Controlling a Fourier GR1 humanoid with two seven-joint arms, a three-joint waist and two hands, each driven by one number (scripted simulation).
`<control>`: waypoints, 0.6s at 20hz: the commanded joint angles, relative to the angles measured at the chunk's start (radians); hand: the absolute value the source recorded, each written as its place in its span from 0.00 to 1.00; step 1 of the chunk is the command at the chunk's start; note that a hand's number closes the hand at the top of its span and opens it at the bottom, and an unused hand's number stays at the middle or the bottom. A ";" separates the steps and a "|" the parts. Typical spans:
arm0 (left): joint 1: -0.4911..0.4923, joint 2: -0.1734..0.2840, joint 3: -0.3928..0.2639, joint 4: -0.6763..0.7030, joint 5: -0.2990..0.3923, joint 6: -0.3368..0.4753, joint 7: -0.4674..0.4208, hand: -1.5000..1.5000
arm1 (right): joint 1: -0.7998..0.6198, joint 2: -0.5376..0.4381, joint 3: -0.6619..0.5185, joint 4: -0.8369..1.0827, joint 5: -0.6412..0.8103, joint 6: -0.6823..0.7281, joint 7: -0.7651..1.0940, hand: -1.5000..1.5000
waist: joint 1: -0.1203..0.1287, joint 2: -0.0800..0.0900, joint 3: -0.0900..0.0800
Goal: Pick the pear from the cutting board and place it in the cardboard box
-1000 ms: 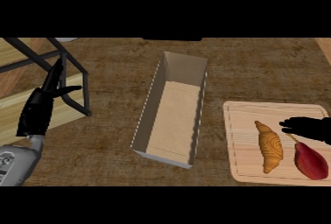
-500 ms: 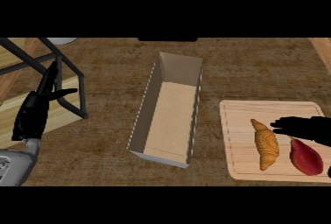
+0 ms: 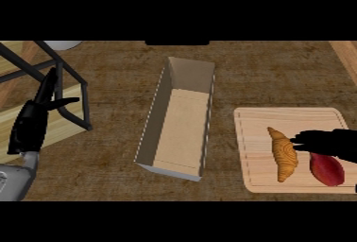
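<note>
Your bench (image 3: 279, 71) carries the cardboard box (image 3: 178, 127) at centre and the cutting board (image 3: 254, 137) at right. Left hand (image 3: 35, 120) rests open at left. Right hand (image 3: 335, 143) hovers over the board; its fingers cannot be told. The board holds a croissant (image 3: 282, 153) and a reddish, firm-looking, smooth pear (image 3: 326, 170); take that across its middle.

A croissant (image 3: 282, 154) lies lengthwise before me, a black metal frame (image 3: 73, 92) stands left on the brown table (image 3: 279, 75).

A kitchen — a wooden cutting board (image 3: 293, 118) with a croissant (image 3: 283, 153) on a dark wood-grain counter (image 3: 118, 179).
</note>
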 commanded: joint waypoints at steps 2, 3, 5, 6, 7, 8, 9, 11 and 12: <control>0.098 0.053 0.049 0.143 -0.009 -0.003 0.032 0.50 | 0.016 0.002 0.031 0.018 0.046 0.005 0.005 0.00 | 0.001 0.018 -0.020; 0.100 0.023 0.035 0.154 -0.017 0.010 0.007 0.50 | -0.025 0.042 0.030 0.034 0.044 0.030 0.035 0.00 | 0.013 0.023 -0.020; 0.074 0.014 0.028 0.146 -0.023 0.018 0.045 0.50 | 0.000 0.029 0.035 0.054 0.054 0.001 0.001 0.00 | -0.003 0.021 -0.018; 0.107 0.035 0.039 0.125 -0.005 -0.004 0.042 0.50 | 0.023 0.077 0.056 0.046 0.070 -0.022 0.051 0.00 | 0.006 0.018 -0.018; 0.082 0.011 0.023 0.126 -0.032 0.028 0.060 0.50 | -0.012 0.095 0.051 0.046 0.070 0.010 0.089 0.00 | 0.006 0.019 -0.019; 0.090 0.043 0.048 0.129 -0.011 -0.005 0.048 0.50 | 0.002 0.104 0.031 0.047 0.048 0.000 0.098 1.00 | 0.001 0.017 -0.019; 0.093 0.028 0.044 0.155 -0.010 -0.005 0.031 0.50 | -0.003 0.089 0.011 0.075 0.055 -0.066 0.042 1.00 | -0.001 0.022 -0.018; 0.107 0.026 0.030 0.114 -0.025 0.005 0.047 0.50 | 0.008 0.130 -0.012 0.065 0.055 -0.145 0.048 1.00 | -0.001 0.017 -0.017; 0.088 0.016 0.033 0.145 -0.033 0.012 0.022 0.50 | -0.007 0.154 -0.032 0.097 0.041 -0.160 0.040 1.00 | -0.001 0.022 -0.017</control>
